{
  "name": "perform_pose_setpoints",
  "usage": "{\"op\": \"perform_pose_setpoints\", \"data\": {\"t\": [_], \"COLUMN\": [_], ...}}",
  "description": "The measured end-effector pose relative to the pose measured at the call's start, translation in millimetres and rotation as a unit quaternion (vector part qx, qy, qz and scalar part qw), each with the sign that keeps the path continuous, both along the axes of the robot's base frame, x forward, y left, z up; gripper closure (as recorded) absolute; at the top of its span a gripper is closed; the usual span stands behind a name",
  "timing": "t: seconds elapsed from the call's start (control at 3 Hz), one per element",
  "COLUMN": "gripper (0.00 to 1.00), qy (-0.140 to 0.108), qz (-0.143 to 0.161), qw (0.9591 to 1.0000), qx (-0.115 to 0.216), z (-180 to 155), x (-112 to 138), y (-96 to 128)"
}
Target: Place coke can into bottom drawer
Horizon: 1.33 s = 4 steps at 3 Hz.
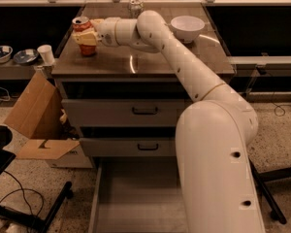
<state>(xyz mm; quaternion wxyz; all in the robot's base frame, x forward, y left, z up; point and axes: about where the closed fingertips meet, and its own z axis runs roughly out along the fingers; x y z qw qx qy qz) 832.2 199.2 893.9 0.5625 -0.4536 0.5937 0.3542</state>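
The coke can, red with a silver top, stands upright at the left of the cabinet top. My gripper is at the can's middle, reaching in from the right, and covers most of its body. The can's top and red base still show. The bottom drawer is pulled open below, grey and with nothing in it. My white arm crosses in front of the cabinet's right side and hides part of the drawer.
A white bowl and a silver can stand at the back of the cabinet top. The two upper drawers are closed. A cardboard box, a low shelf with bowls and a cup, and a chair base are on the left.
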Motion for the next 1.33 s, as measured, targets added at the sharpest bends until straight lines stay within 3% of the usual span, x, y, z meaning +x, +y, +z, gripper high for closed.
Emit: {"op": "perform_pose_setpoints", "data": {"t": [0.33, 0.67, 1.0, 1.33], "gripper": [1.0, 1.0, 1.0, 1.0], "qy": [0.0, -0.018, -0.077, -0.091], "qz": [0.0, -0.009, -0.047, -0.086], "qw": [1.0, 0.9998, 0.9959, 0.9912], "qx": [0.0, -0.005, 0.012, 0.044], "z": [0.1, 12.3, 77.8, 116.6], "x": [-0.1, -15.6, -70.2, -122.3], "y": [0.0, -8.7, -46.5, -71.5]}}
